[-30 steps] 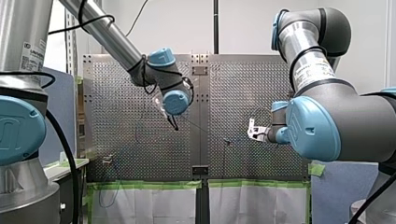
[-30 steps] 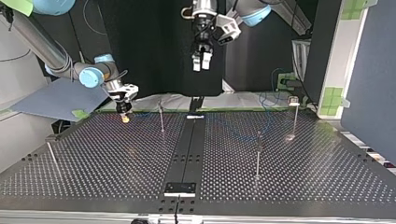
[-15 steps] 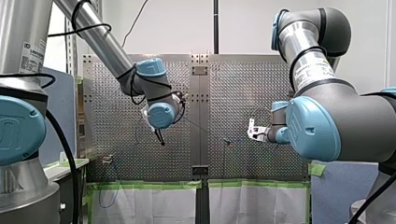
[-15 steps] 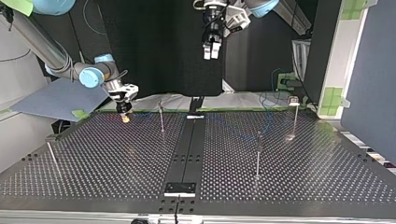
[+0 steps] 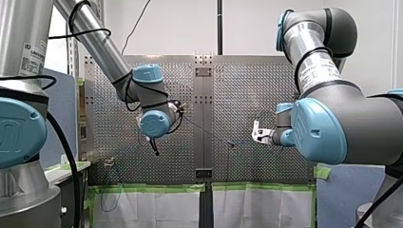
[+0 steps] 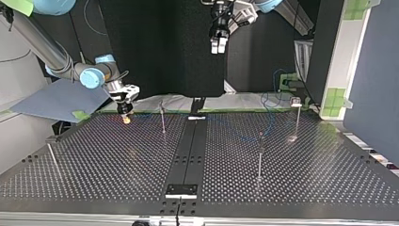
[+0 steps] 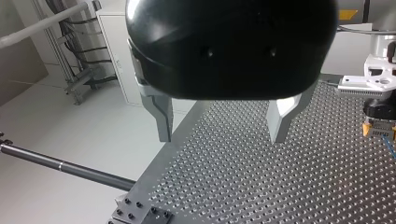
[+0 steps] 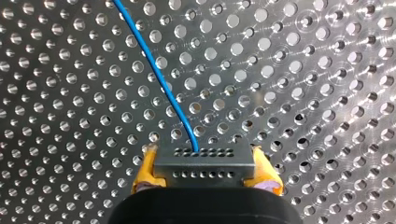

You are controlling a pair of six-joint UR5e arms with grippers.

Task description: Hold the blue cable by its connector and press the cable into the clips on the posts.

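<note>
Two grippers, one loaded. The right gripper (image 8: 204, 173) has its yellow pads closed on the grey connector (image 8: 204, 161). It sits low over the perforated table (image 6: 117, 165), near the far edge at the top view's left.

The blue cable (image 8: 159, 79) leaves the connector's front face and runs ahead of the jaws w/ a slight sideways drift, close over the plate. Its long axis therefore points away from the gripper, not across it.

The left gripper (image 7: 222, 135) has its fingers wide apart w/ nothing between them. It hangs high above the table, well apart from cable and connector.

The nearest post (image 6: 163, 120) stands just beside the right gripper, toward the top view's centre. The other posts (image 6: 259, 157) are farther off.

Judgement: the right arm is the working arm. The next move prob. calls for carrying the connector so that the cable crosses that post's top, then pressing down. The clip is too small to make out, so whether any cable is seated cannot be told.
</note>
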